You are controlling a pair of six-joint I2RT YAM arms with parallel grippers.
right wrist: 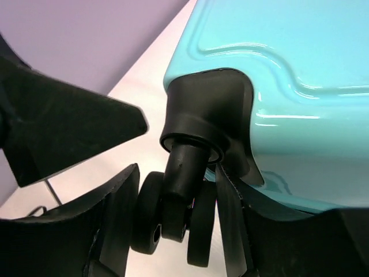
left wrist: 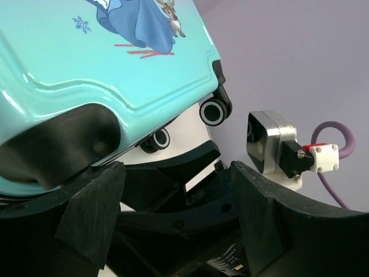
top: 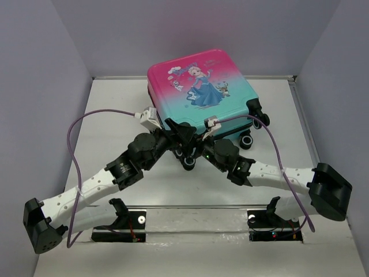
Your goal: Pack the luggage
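Luggage (top: 199,86) is lying flat and closed at the far centre of the white table (top: 115,115), with its printed shell facing up. Its long axis is running from near to far, turned slightly counterclockwise in the overhead view. The pink top end is pointing toward the back wall (top: 184,29), and the teal wheel end is pointing toward the arm bases. The black zipper band is showing along the left side edge. Two right-hand casters (top: 248,140) are projecting past the near-right corner, the upper one held up off the table.

The near-left caster (right wrist: 181,161) is hanging below its black corner housing. The right gripper (right wrist: 177,173) is clenching on this caster: one finger (right wrist: 118,219) is bearing on the outer face of one twin wheel, and the other finger is bearing on the opposite wheel.

The left gripper (left wrist: 176,173) is standing released just beside the same corner. Its fingers (left wrist: 92,213) are spread wide and enclosing nothing of the luggage, while the corner housing is sitting just above the left finger. Parts of the right arm are lying across the gap behind it. The right arm's wrist camera (left wrist: 270,144) is sitting just beyond, with a purple cable (left wrist: 334,138) looping from it.
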